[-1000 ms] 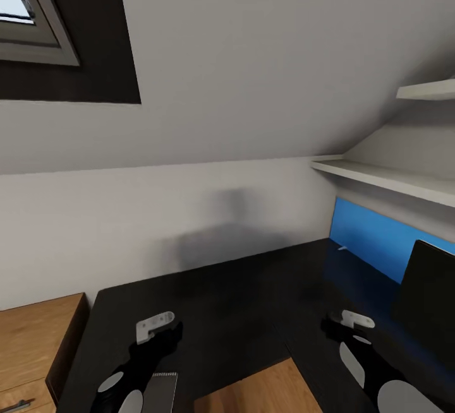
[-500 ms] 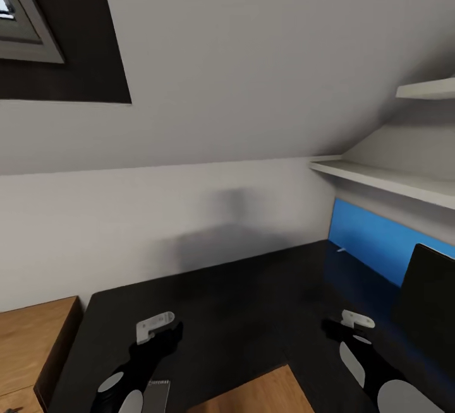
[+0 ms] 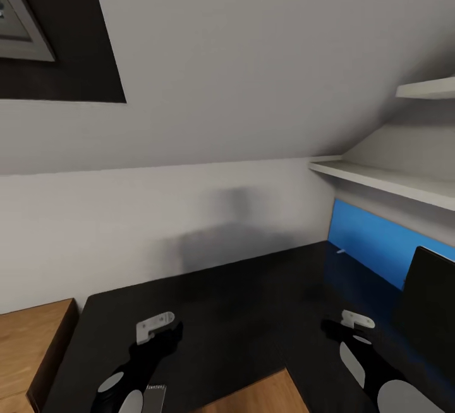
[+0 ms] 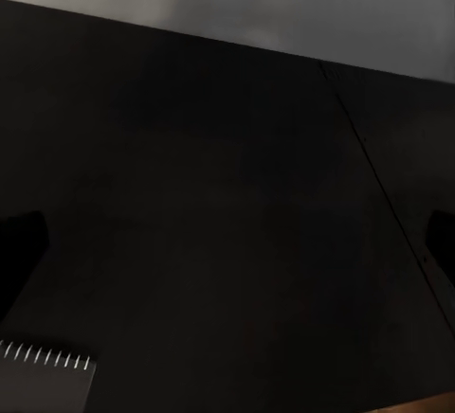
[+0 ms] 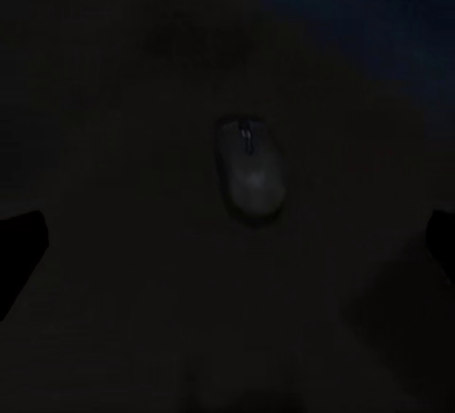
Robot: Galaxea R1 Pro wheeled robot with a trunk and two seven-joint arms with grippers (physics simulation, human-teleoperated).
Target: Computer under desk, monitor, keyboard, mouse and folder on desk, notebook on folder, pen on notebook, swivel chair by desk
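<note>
Mouse (image 5: 251, 179) lies on the black desk (image 5: 114, 100) ahead of the right fingers (image 5: 24, 242) — spread wide, holding nothing.

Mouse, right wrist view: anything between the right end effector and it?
Nothing visible. The mouse lies alone on the dark desk, ahead of the right end effector, whose finger edges show spread wide at either side. The view is very dim, though.

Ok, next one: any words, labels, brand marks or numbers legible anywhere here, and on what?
None can be read.
Keyboard: its pale top edge carries tiny marks, too small and blurred to read.
Monitor: black face, no text visible.
Mouse: too dark to show any mark.
</note>
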